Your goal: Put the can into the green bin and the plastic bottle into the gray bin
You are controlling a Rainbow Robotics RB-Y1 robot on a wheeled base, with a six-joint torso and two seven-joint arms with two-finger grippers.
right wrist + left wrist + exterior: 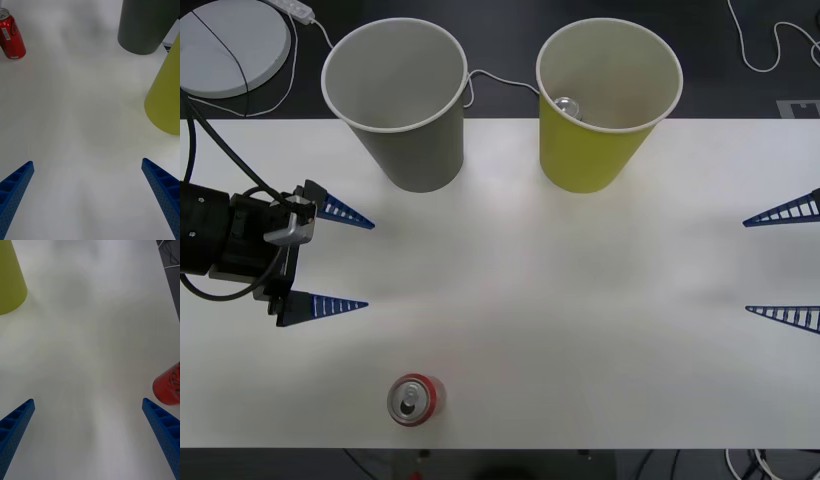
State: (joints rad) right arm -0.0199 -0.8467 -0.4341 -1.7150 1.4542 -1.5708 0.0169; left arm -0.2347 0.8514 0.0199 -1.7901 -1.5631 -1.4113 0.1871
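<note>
While both jaws gape, the green bin holds a silver-topped can.

Bright, even light (soft shadows), sharp.

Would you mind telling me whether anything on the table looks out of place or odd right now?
Nothing is spilled, tipped or damaged. The can stands upright near the table's front edge, apart from both bins. The green bin already holds another can, silver top showing; the gray bin looks empty. There is no plastic bottle on the table.
</note>
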